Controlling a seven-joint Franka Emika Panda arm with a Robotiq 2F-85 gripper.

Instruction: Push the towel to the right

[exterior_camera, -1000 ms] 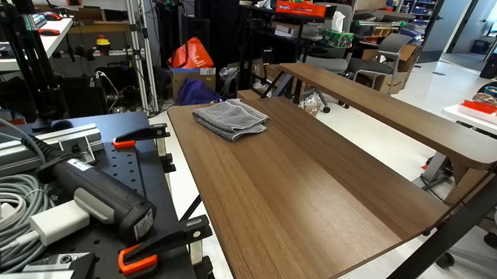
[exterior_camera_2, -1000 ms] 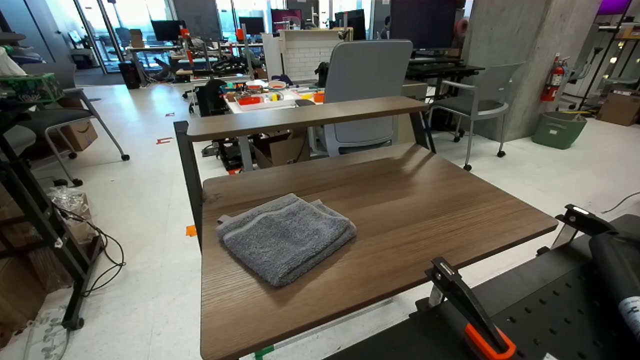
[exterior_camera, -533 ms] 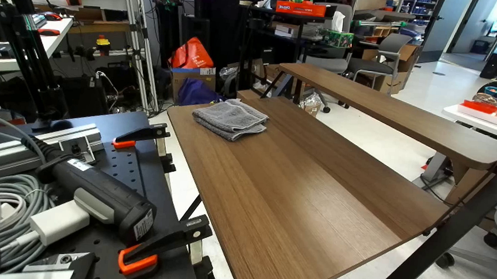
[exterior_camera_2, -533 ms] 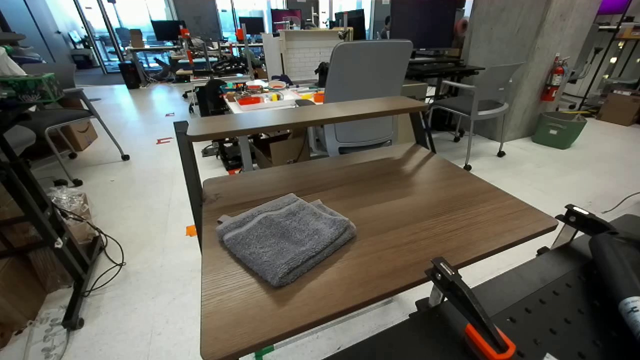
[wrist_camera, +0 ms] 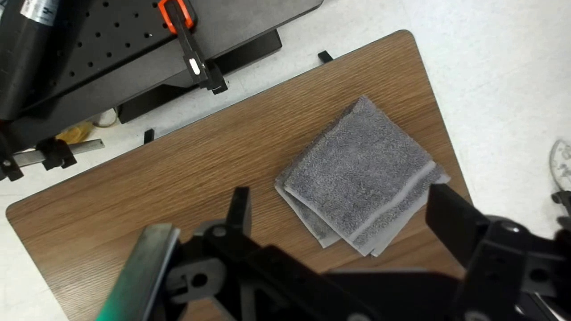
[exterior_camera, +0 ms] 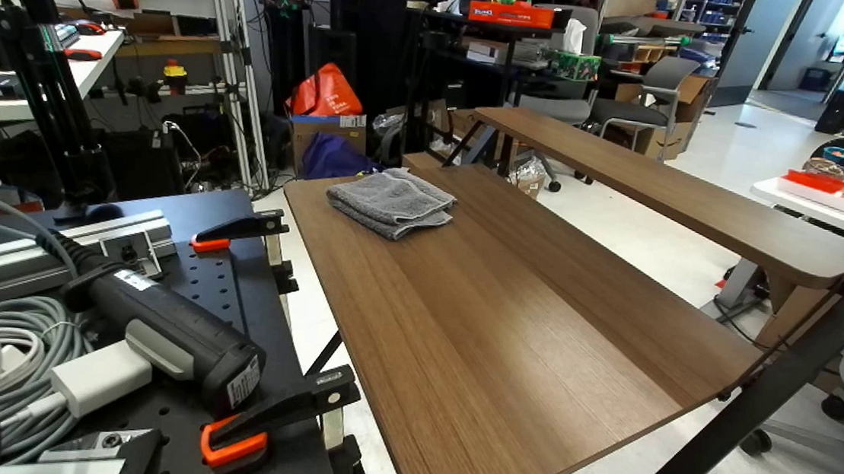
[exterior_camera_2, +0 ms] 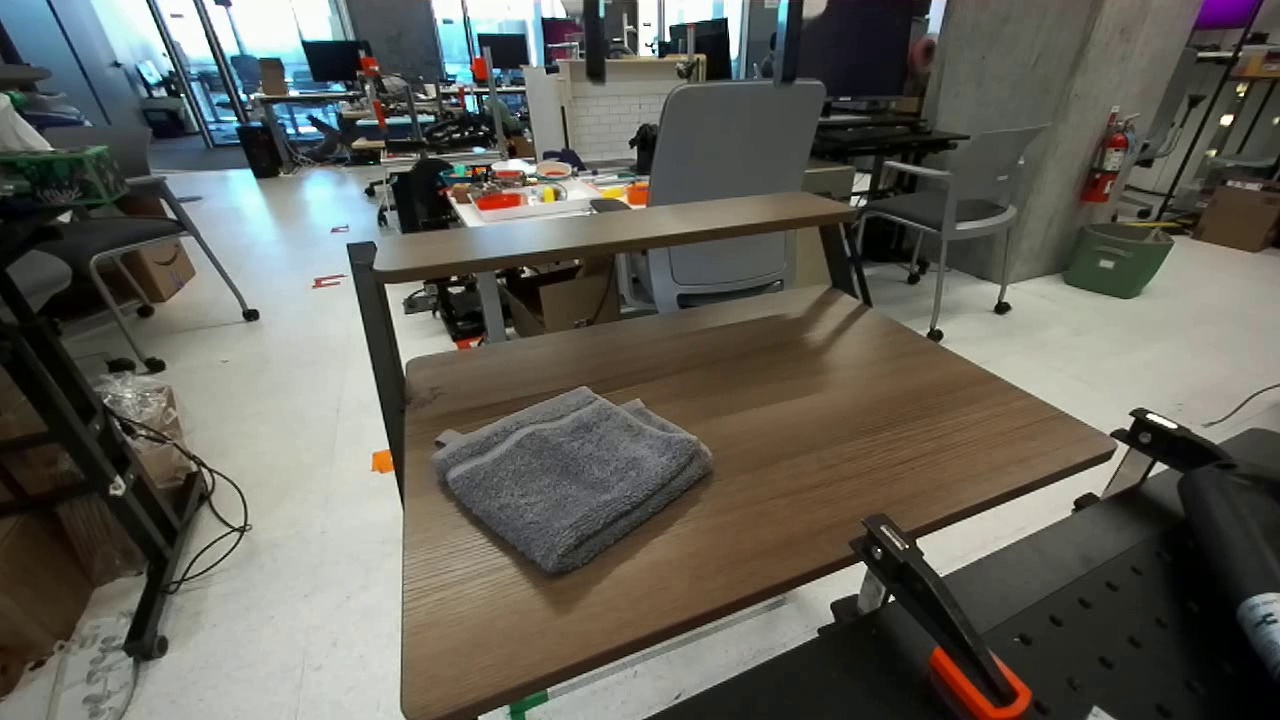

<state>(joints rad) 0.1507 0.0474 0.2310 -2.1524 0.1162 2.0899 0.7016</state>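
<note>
Fingers [wrist_camera: 453, 223] are spread wide, empty, presumably poised high to line up before pushing, with towel [wrist_camera: 357, 169] folded flat on tabletop [wrist_camera: 178, 174] below them, untouched.

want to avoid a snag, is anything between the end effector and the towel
Nothing visible is in the way. In the wrist view, no object shows between the open end effector and the towel, which lies on the brown tabletop.

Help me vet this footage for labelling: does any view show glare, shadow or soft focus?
In an exterior view, pale glare on the tabletop; in an exterior view, soft shadow beside the towel; in the wrist view, the gripper looks blurred, the towel sharper.
</note>
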